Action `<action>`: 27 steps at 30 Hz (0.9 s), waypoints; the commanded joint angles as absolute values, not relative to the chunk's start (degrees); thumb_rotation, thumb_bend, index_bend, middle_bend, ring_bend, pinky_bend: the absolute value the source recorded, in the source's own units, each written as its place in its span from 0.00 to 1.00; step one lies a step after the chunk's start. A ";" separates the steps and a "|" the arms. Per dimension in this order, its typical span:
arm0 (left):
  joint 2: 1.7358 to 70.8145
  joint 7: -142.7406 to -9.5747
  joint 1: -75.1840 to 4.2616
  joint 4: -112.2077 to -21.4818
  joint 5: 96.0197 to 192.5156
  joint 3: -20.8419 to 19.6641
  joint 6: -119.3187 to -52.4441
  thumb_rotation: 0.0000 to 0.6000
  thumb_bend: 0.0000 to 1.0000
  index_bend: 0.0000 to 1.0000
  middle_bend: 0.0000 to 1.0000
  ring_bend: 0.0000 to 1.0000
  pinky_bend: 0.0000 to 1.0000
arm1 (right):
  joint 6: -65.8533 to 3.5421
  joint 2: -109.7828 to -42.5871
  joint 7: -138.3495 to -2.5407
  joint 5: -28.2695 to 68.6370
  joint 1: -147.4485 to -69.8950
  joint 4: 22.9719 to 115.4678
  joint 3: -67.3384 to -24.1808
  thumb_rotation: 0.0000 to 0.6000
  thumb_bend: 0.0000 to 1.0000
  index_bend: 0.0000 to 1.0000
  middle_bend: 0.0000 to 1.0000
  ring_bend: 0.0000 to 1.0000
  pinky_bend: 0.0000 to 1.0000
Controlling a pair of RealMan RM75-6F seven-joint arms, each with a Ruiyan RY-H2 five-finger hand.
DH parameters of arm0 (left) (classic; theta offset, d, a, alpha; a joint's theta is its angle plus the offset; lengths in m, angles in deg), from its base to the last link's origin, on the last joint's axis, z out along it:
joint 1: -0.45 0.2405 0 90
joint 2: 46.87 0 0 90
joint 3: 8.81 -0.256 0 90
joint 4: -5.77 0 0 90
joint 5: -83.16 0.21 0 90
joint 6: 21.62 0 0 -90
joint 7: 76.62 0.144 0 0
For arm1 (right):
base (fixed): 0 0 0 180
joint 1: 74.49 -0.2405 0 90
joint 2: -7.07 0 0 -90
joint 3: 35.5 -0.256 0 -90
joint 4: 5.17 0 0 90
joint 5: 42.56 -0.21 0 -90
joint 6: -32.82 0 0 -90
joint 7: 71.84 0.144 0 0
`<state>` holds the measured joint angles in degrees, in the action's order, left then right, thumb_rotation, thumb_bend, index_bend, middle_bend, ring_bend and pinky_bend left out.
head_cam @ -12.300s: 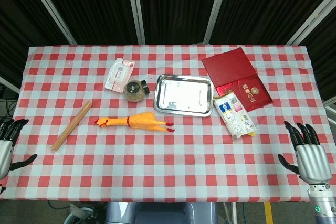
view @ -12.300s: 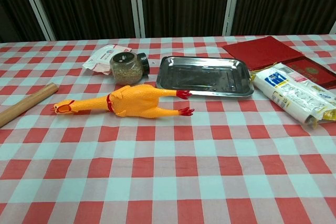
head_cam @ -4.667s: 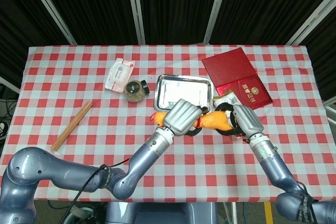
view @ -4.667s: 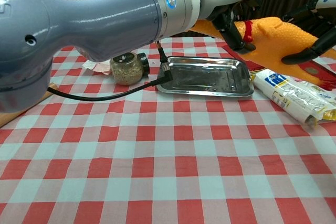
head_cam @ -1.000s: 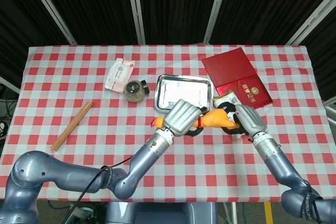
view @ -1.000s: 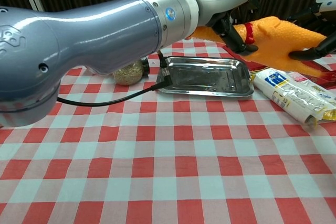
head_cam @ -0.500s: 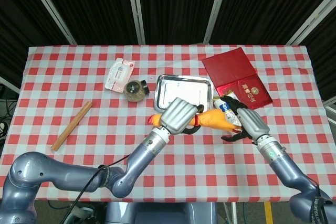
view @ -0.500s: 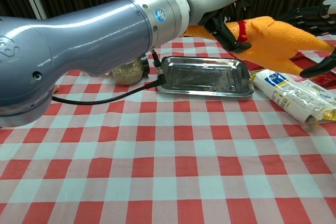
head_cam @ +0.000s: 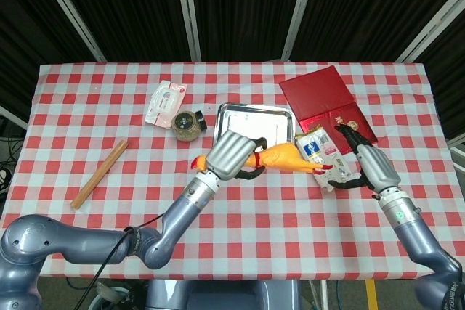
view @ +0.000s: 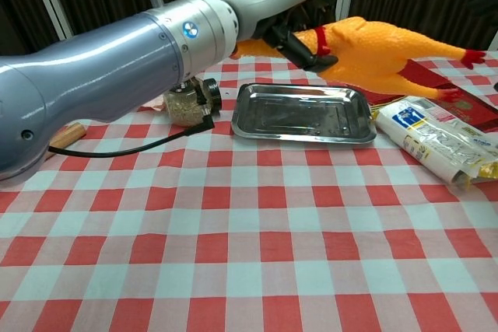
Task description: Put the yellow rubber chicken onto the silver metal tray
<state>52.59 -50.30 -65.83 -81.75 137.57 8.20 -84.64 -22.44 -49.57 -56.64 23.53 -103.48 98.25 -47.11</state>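
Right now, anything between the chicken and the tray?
Nothing visible. The left hand holds the chicken by the neck, up in the air above the tray. The tray's floor is bare. The right hand is off to the side, open, over the noodle pack.

Right robot hand [head_cam: 365,167] off chicken [head_cam: 285,158]

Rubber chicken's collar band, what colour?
Red, on the yellow rubber chicken beside the left hand; clearest in the chest view.

chicken's head [head_cam: 197,162] behind left hand [head_cam: 231,155]
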 commanded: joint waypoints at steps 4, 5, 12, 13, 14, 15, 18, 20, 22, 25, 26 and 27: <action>54.94 -57.23 -63.72 -71.55 140.03 7.24 -81.76 1.00 0.68 0.69 0.77 0.67 0.77 | -24.03 -48.57 -52.09 25.19 -101.02 96.03 -47.09 1.00 0.11 0.00 0.00 0.00 0.09; 55.66 -58.07 -63.71 -69.73 140.17 7.42 -81.41 1.00 0.68 0.69 0.77 0.67 0.77 | -24.15 -48.46 -51.61 25.51 -100.79 95.77 -47.07 1.00 0.11 0.00 0.00 0.00 0.09; 61.54 -63.34 -65.20 -58.01 138.59 10.09 -76.54 1.00 0.65 0.68 0.76 0.66 0.77 | -24.18 -47.91 -49.42 27.20 -99.98 94.79 -46.92 1.00 0.11 0.00 0.00 0.00 0.09; 62.49 -63.57 -65.77 -56.19 138.11 10.54 -75.43 1.00 0.65 0.68 0.76 0.66 0.77 | -24.14 -47.84 -49.14 27.45 -99.92 94.77 -46.91 1.00 0.11 0.00 0.00 0.00 0.09; 63.16 -63.56 -66.19 -54.92 137.84 10.80 -74.80 1.00 0.64 0.68 0.76 0.66 0.76 | -24.15 -47.81 -48.92 27.62 -99.86 94.76 -46.90 1.00 0.11 0.00 0.00 0.00 0.09; 64.20 -63.50 -66.82 -52.99 137.54 11.21 -74.05 1.00 0.64 0.68 0.76 0.66 0.76 | -24.15 -47.76 -48.62 27.90 -99.76 94.73 -46.86 1.00 0.11 0.00 0.00 0.00 0.09; 66.98 -63.07 -68.50 -47.69 136.67 12.16 -72.10 1.00 0.64 0.67 0.75 0.65 0.76 | -24.14 -47.57 -47.79 28.45 -99.47 94.52 -46.76 1.00 0.11 0.00 0.00 0.00 0.09; 68.98 -63.08 -69.67 -43.96 135.81 13.09 -70.57 1.00 0.63 0.67 0.74 0.65 0.76 | -24.03 -47.47 -47.19 28.67 -99.33 94.26 -46.73 1.00 0.11 0.00 0.00 0.00 0.09; 70.55 -63.07 -70.71 -40.85 135.05 13.88 -69.08 1.00 0.63 0.66 0.74 0.65 0.76 | -24.07 -47.27 -46.77 28.79 -99.12 94.21 -46.71 1.00 0.11 0.00 0.00 0.00 0.09; 72.83 -63.48 -72.46 -36.21 134.26 15.38 -67.44 1.00 0.62 0.65 0.73 0.65 0.76 | -24.19 -46.91 -46.34 28.90 -98.84 94.15 -46.75 1.00 0.11 0.00 0.00 0.00 0.09; 73.57 -63.65 -73.13 -34.55 134.10 15.90 -66.92 1.00 0.62 0.65 0.73 0.64 0.76 | -24.18 -46.74 -46.21 28.83 -98.75 94.16 -46.78 1.00 0.11 0.00 0.00 0.00 0.09; 74.24 -63.80 -73.78 -32.99 134.04 16.35 -66.48 1.00 0.61 0.65 0.72 0.64 0.76 | -24.21 -46.62 -46.09 28.74 -98.68 94.15 -46.84 1.00 0.12 0.00 0.00 0.00 0.09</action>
<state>71.90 -63.31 -71.74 -36.58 134.93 14.68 -68.34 -24.19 -46.68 -46.15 28.79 -98.73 94.15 -46.80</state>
